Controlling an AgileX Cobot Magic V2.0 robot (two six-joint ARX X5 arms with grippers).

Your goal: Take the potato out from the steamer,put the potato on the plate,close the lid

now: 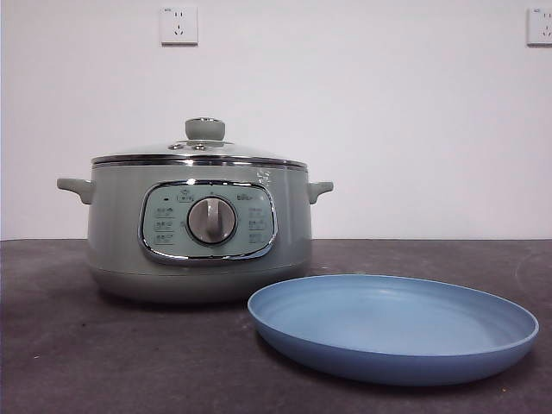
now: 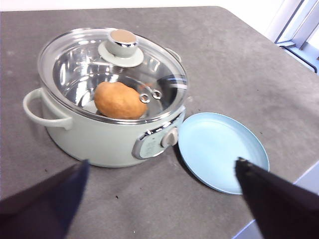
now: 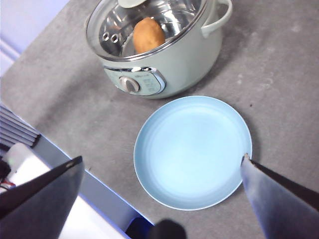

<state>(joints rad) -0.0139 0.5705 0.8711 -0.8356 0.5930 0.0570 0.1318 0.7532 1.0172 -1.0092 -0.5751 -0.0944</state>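
On the dark grey table [image 1: 103, 362]: one steamer [image 1: 116, 250], one lid [image 1: 200, 155], one potato [image 2: 119, 100] and one plate [image 1: 392, 362]. The steamer is a pale green pot with one chrome-framed control panel [image 1: 208, 221], one silver dial [image 1: 211, 221] at its centre and two small side handles [image 1: 76, 187]. The glass lid sits closed on the steamer's chrome rim, its one green knob [image 1: 204, 129] upright on top; two small vent holes [image 2: 151, 96] show in the glass near the rim. The single orange-brown potato lies inside the steamer, seen through the lid in both wrist views, resting on the steel insert near the panel side. The single light-blue plate lies flat on the table just beside the steamer, in front of it and toward the panel side, and carries nothing. Two wall sockets [image 1: 178, 25] sit high on the white wall behind. The left gripper [image 2: 159, 199] hangs above the table with its two jaws spread wide, holding nothing. The right gripper [image 3: 162, 184] hangs above the plate, jaws likewise wide apart and holding nothing
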